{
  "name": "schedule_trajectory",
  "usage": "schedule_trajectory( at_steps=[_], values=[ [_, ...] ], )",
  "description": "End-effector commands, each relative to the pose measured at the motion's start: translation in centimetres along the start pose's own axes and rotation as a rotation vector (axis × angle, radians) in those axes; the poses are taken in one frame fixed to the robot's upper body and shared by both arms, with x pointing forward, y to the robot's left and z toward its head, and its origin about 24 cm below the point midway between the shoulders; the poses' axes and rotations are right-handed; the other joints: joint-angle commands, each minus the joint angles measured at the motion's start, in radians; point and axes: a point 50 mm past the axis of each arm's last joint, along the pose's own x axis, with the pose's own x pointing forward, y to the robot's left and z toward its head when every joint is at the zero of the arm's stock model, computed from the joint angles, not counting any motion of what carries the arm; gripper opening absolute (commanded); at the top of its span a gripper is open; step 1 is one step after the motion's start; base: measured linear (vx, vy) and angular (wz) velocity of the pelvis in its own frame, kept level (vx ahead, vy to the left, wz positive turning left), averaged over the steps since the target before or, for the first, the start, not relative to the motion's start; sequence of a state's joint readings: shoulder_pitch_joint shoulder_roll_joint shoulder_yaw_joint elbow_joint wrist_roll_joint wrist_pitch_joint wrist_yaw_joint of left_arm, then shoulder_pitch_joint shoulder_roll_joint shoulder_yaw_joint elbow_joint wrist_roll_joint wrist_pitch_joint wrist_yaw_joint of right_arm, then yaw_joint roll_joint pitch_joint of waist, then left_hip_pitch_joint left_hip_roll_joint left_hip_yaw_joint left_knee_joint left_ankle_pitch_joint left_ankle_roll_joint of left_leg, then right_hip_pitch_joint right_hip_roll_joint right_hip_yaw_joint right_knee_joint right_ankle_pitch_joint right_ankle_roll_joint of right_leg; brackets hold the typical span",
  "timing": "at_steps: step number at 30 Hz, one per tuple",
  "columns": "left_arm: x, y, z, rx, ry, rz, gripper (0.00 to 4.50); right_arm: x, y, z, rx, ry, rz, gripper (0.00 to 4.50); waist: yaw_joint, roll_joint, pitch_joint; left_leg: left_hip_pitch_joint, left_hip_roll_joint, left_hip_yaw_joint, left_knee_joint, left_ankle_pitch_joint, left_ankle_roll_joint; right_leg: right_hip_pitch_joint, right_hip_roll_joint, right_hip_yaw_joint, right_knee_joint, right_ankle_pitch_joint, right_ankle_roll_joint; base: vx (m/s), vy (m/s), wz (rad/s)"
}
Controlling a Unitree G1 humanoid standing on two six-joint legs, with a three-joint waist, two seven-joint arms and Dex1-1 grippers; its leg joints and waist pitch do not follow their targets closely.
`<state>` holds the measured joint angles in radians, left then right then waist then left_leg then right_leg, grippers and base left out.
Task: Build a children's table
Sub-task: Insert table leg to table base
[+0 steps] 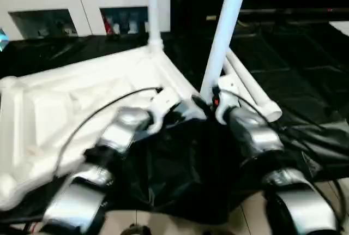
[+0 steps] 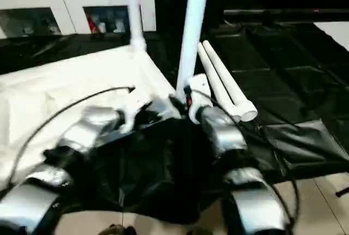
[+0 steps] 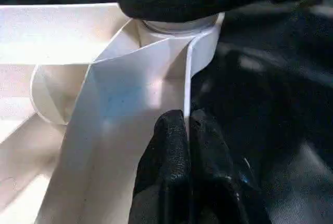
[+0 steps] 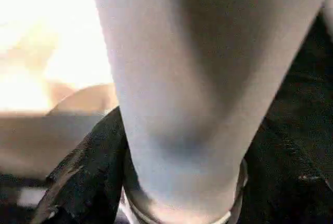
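Left eye view is giving us the whole scene, so we are starting from the biggest thing. We are seeing the tabletop (image 1: 82,109) lying upside down on the black cloth (image 1: 305,60), with its ribbed underside up, and it is filling the 9 o'clock side. At 12 o'clock one leg (image 1: 153,6) is standing upright in the far corner socket. A second leg (image 1: 226,28) is rising, a little tilted, from the near corner socket close to 1 o'clock, just where both arms are meeting. Two more legs (image 1: 253,93) are lying side by side on the cloth at 3 o'clock. Behind all, at 11 o'clock, the white cabinet (image 1: 65,0) is standing.

We are judging that the work is about half done: one leg is in place, the second is being seated now, and two are waiting.

The left gripper (image 3: 188,130) is closed tightly on the thin rim of the tabletop, near this corner. The right gripper (image 4: 182,146) is around the lower part of the second leg; its black fingers (image 4: 88,177) are showing beside the leg, and we are reading this as a hold on the leg.

Left wrist view is showing the pinched rim and the socket (image 3: 177,31) from very near, which the head views are hiding behind the forearms. Right wrist view is showing the leg going down into the socket ring (image 4: 231,211).
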<state>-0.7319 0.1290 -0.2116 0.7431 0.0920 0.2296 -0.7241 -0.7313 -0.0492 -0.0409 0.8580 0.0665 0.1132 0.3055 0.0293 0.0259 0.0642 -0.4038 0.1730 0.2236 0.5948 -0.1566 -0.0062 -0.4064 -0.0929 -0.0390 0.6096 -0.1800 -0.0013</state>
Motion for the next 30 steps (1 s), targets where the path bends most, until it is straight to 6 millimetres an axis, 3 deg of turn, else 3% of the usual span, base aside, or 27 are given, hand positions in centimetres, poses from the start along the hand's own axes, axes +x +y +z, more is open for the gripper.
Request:
schedule_trajectory(
  at_steps=[1,5,6,9,12,15,22,25,28,29,30],
  values=[
    [-0.1,1.2,3.6,-0.011,-0.147,0.133,0.00,0.8,2.6,-0.8,0.063,0.017,0.039,2.69,-0.004,-0.007,-0.080,0.040,0.053,-0.039,-0.070,-0.302,-0.018,0.026,-0.055,0.034,-0.084,-0.265,-0.216,0.000,0.000,0.00],
    [0.1,0.5,3.8,0.009,-0.156,0.099,0.00,1.0,3.1,-0.5,0.036,0.003,0.058,2.69,0.002,-0.008,-0.086,0.032,0.051,-0.036,-0.063,-0.213,0.039,0.038,-0.053,0.032,-0.071,-0.128,-0.238,0.000,0.000,0.00],
    [0.3,0.0,3.8,0.033,-0.165,0.061,0.00,1.0,3.1,-0.4,0.013,-0.007,0.056,3.25,0.005,-0.010,-0.087,0.030,0.050,-0.034,-0.059,-0.170,0.067,0.041,-0.054,0.030,-0.066,-0.079,-0.253,0.000,0.000,0.00],
    [0.2,-0.3,3.3,0.044,-0.154,0.034,0.00,1.0,2.8,0.0,0.049,-0.031,0.073,3.39,0.005,-0.011,-0.086,0.030,0.051,-0.033,-0.059,-0.169,0.082,0.042,-0.054,0.029,-0.068,-0.091,-0.259,0.000,0.000,0.00],
    [0.0,-0.1,2.6,0.049,-0.130,0.037,0.00,0.8,1.9,0.6,0.016,-0.061,0.063,3.74,0.003,-0.008,-0.082,0.034,0.055,-0.035,-0.064,-0.215,0.060,0.038,-0.053,0.028,-0.075,-0.166,-0.252,0.000,0.000,0.00],
    [-0.2,0.5,2.3,0.048,-0.115,0.062,0.00,-0.1,0.2,0.9,-0.046,-0.082,0.025,3.74,0.004,-0.013,-0.081,0.034,0.055,-0.035,-0.065,-0.221,0.051,0.040,-0.052,0.029,-0.074,-0.170,-0.246,0.000,0.000,0.00],
    [-0.1,1.6,2.2,0.038,-0.097,0.176,0.00,-2.5,-2.1,0.6,-0.091,-0.110,-0.028,3.74,0.007,-0.017,-0.083,0.028,0.051,-0.035,-0.062,-0.185,0.074,0.045,-0.051,0.030,-0.072,-0.136,-0.225,0.000,0.000,0.00],
    [0.2,1.8,2.7,0.035,-0.114,0.210,0.00,-3.8,-3.0,0.5,-0.083,-0.128,-0.076,3.74,0.005,-0.009,-0.082,0.030,0.049,-0.036,-0.062,-0.202,0.066,0.043,-0.048,0.030,-0.078,-0.148,-0.219,0.000,0.000,0.00],
    [0.4,1.8,3.1,0.049,-0.129,0.226,0.00,-4.3,-3.0,0.6,-0.072,-0.132,-0.081,3.74,0.005,-0.012,-0.084,0.030,0.048,-0.036,-0.060,-0.206,0.069,0.044,-0.050,0.029,-0.078,-0.154,-0.223,0.000,0.000,0.00],
    [0.4,1.9,3.2,0.061,-0.136,0.235,0.00,-4.5,-2.8,0.5,-0.071,-0.131,-0.077,3.74,0.005,-0.002,-0.084,0.029,0.049,-0.039,-0.061,-0.204,0.069,0.044,-0.051,0.029,-0.077,-0.150,-0.225,0.000,0.000,0.00],
    [0.4,1.9,3.4,0.051,-0.151,0.238,0.00,-4.5,-2.6,0.5,-0.071,-0.127,-0.068,3.74,0.002,-0.003,-0.084,0.029,0.048,-0.038,-0.061,-0.205,0.071,0.044,-0.048,0.028,-0.079,-0.145,-0.224,0.000,0.000,0.00]
  ],
)
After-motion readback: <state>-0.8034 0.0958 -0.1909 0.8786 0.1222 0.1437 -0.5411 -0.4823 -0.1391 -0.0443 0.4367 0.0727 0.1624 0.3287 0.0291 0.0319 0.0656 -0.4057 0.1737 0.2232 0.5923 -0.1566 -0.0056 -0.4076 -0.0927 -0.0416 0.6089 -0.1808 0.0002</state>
